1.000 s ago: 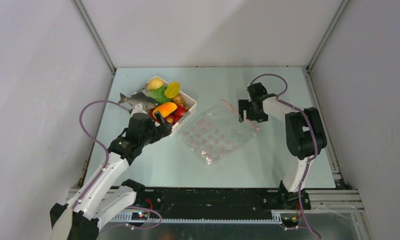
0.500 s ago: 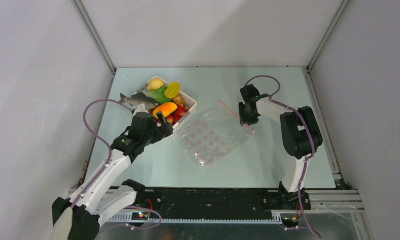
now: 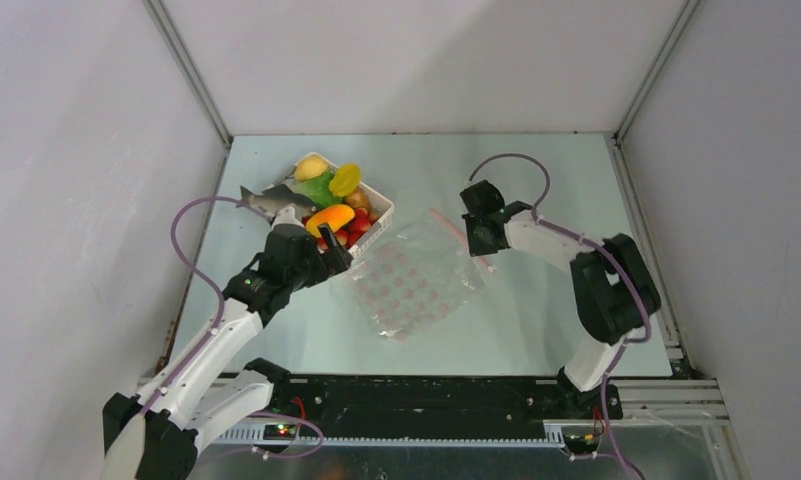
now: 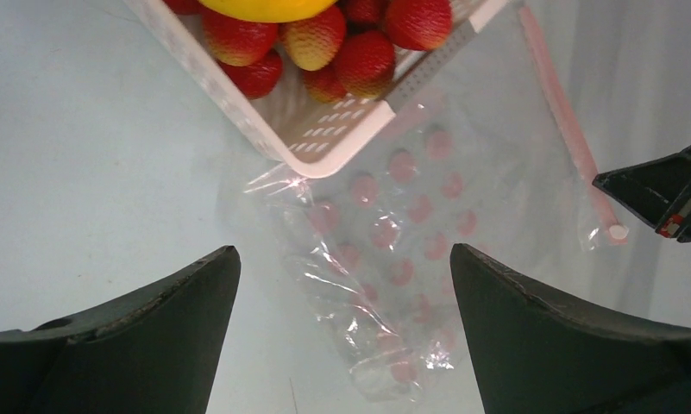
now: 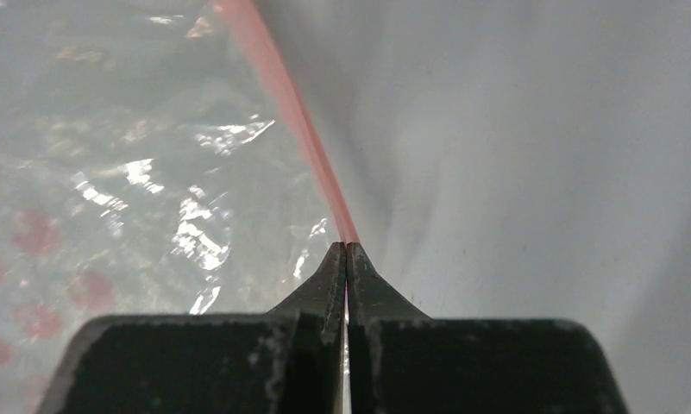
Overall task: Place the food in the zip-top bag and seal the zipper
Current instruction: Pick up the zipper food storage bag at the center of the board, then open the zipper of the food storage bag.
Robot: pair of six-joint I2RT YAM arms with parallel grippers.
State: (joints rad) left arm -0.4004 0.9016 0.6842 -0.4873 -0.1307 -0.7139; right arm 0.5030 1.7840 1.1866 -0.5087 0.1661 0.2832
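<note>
**At the bag's pink edge: right tool clamped, left tool poised wide**

1. Zip-top bag. Clear and pink-dotted, it lies flat and empty on the surface between the two arms, turned on the diagonal. One corner meets the near corner of the basket; whether it only touches or slips just under cannot be told. Judged reason: lying beside the supply, the bag keeps each carry short.

2. Zipper. This thin pink strip runs along the bag's far-right edge, the side turned away from the basket. Whether it is pressed shut or parted cannot be told.

3. Right tool. It is clenched, tips together on the zipper near one end, with the strip running out from between them. Judged reason: a pinch on the rim gives a hold for lifting or parting the mouth, and pins the light film against sliding.

4. Left tool. It is released, jaws spread wide and grasping nothing, and hovers over the basket's corner and the bag's nearer part. Judged reason: from there it can go either way, to a piece of food or to the bag's free lip.

5. Food. All of it sits in the basket: yellow, green and orange pieces heaped up, with the small red ones against the near wall. A grey fish lies at the left rim. Nothing is in the bag, so loading is judged not yet begun.
</note>
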